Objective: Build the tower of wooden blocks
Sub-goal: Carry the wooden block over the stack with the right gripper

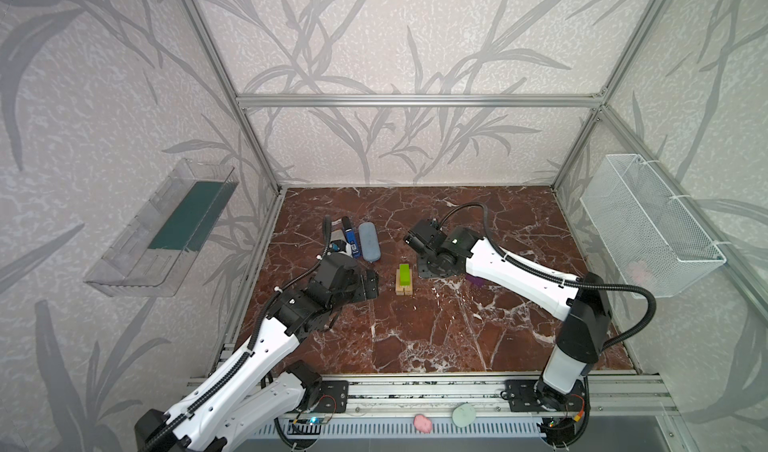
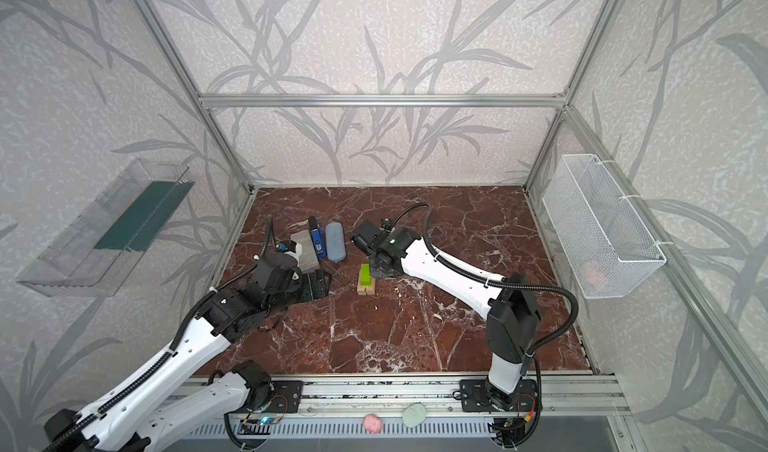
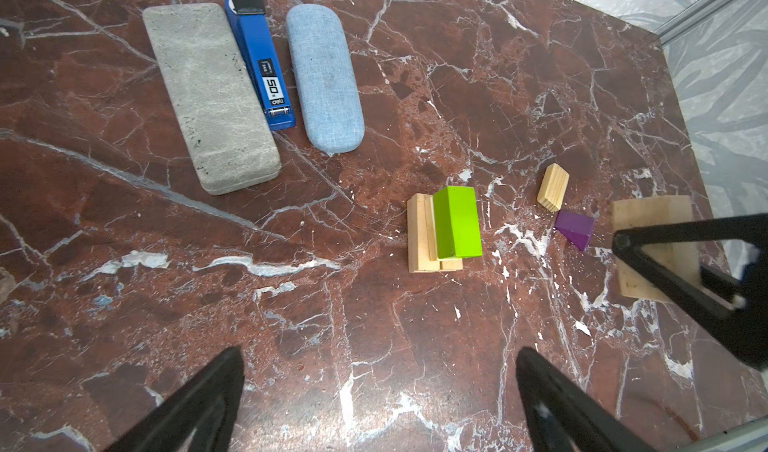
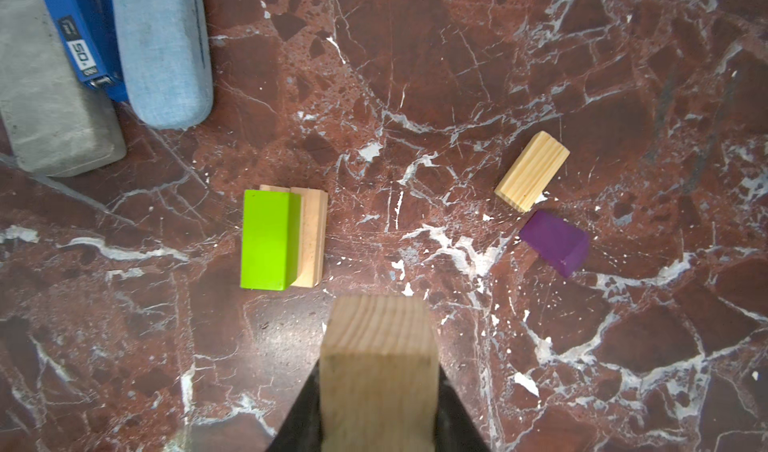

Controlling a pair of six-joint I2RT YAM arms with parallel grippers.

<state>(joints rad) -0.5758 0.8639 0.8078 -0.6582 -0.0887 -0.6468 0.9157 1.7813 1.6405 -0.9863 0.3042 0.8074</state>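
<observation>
Left gripper (image 3: 378, 354) spread wide and empty at the tower's nine o'clock, tower (image 1: 405, 279) mid-table, green block (image 4: 266, 240) topping tan layers, right gripper (image 4: 378, 408) clamping a tan block (image 4: 378, 346) at two o'clock, purple block (image 4: 555, 242) loose at three, cases (image 1: 369, 242) at eleven.

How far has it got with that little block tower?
Done: a low stack of tan pieces with the lime-green block on top. In hand: the right gripper grips a tan block; the left gripper hangs open and empty. Left: a loose tan block and the purple block lie on the table, not yet stacked.
</observation>
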